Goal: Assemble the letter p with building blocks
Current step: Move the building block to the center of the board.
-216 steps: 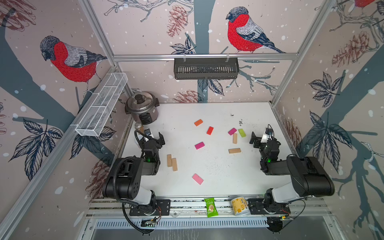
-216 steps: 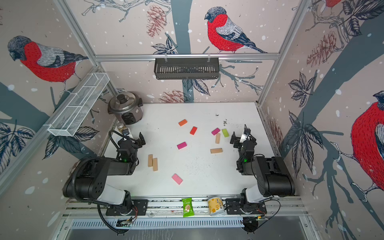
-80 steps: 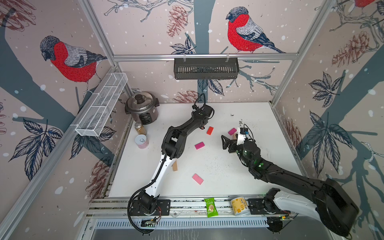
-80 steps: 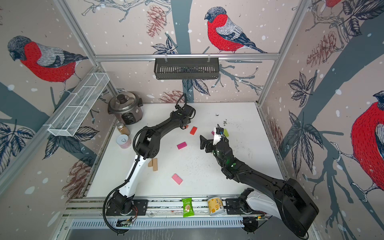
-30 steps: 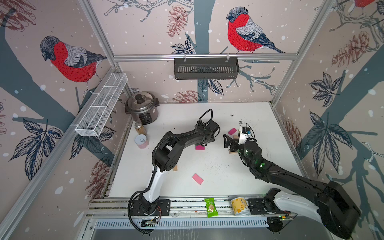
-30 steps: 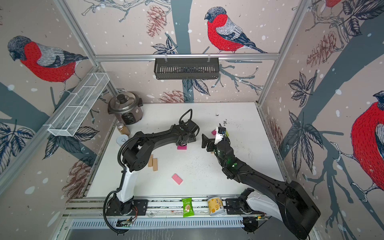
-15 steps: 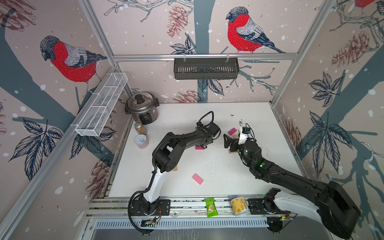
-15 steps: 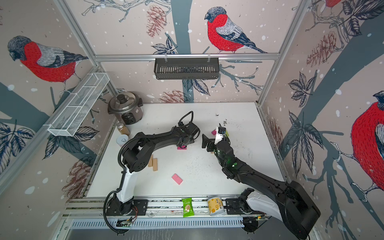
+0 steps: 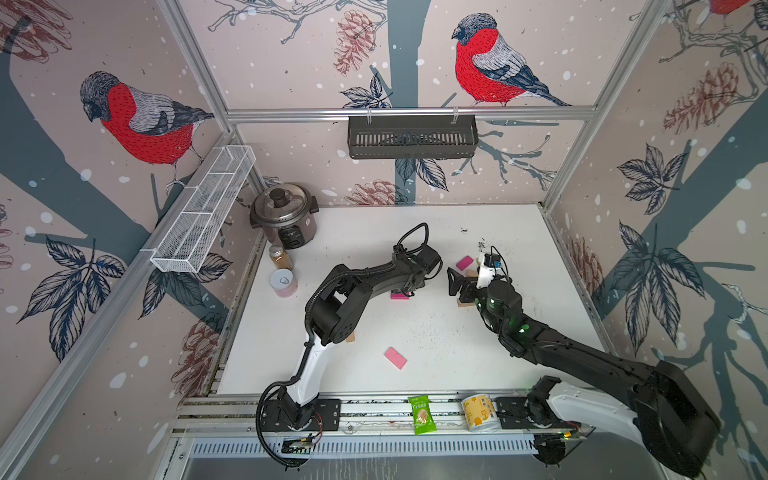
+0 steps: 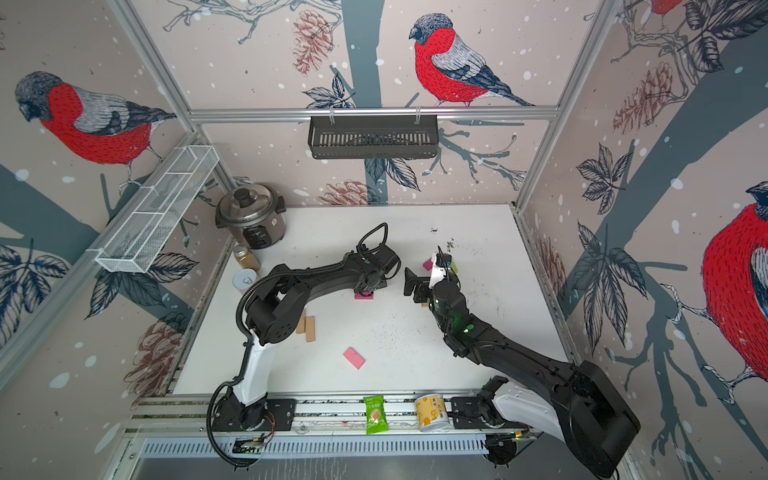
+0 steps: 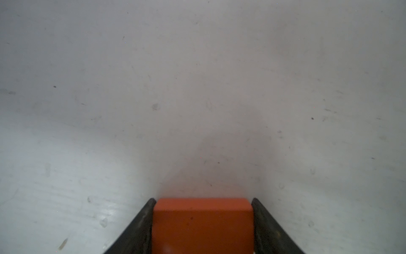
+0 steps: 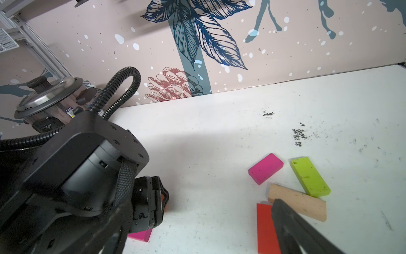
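In the left wrist view my left gripper (image 11: 202, 202) is shut on an orange block (image 11: 203, 226), one jaw on each side, low over the white table (image 11: 197, 88). In both top views it is down just behind a magenta block (image 9: 400, 296) (image 10: 364, 296). My right gripper (image 9: 457, 286) stands open just to the right, nothing between its fingers (image 12: 294, 228). Near it lie a red block (image 12: 267, 228), a wood bar (image 12: 301, 203), a lime green block (image 12: 309, 176) and another magenta block (image 12: 265, 168). A light pink block (image 9: 395, 358) lies toward the front. Two wood bars (image 10: 310, 328) sit by the left arm.
A rice cooker (image 9: 284, 216), a spice jar (image 9: 281, 257) and a small can (image 9: 283, 282) stand at the back left. On the front rail lie a green snack packet (image 9: 422, 414) and a yellow cup (image 9: 478, 413). Dark crumbs (image 12: 298, 134) dot the table's far right.
My left gripper has moved well to the right and down behind the magenta block. The right arm has moved to the left and risen.
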Available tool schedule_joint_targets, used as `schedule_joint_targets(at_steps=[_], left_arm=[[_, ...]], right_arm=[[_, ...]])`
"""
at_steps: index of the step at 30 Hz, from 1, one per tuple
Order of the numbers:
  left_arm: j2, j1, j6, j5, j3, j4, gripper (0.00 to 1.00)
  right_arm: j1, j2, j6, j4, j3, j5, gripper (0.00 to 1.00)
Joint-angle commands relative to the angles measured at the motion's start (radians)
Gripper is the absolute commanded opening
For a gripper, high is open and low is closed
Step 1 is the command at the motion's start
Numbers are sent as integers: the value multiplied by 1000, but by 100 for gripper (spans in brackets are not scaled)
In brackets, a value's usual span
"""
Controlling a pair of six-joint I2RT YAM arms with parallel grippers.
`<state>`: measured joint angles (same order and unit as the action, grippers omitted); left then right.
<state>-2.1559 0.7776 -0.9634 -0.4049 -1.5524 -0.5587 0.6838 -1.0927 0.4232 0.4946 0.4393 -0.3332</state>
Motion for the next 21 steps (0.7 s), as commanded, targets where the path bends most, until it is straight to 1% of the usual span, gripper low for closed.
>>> schedule_joint_targets(at_steps=[1, 4, 8, 11, 17, 21], left_arm=[[26, -16, 47, -34, -7, -24, 62], [58, -49, 89, -17, 12, 0, 61], [102, -87, 152, -29, 50, 15, 60], [131, -116, 203, 1, 96, 49, 60], [173, -127, 278, 12, 180, 104, 60], [200, -145, 298, 40, 247, 153, 60]], right_arm=[[0, -1, 2, 6, 6, -10, 100], [2, -5, 0, 6, 9, -10, 100], [3, -13, -1, 6, 12, -6, 100], [6, -21, -3, 5, 16, -4, 100], [10, -32, -7, 4, 21, -3, 100], [11, -36, -10, 2, 24, -4, 100]])
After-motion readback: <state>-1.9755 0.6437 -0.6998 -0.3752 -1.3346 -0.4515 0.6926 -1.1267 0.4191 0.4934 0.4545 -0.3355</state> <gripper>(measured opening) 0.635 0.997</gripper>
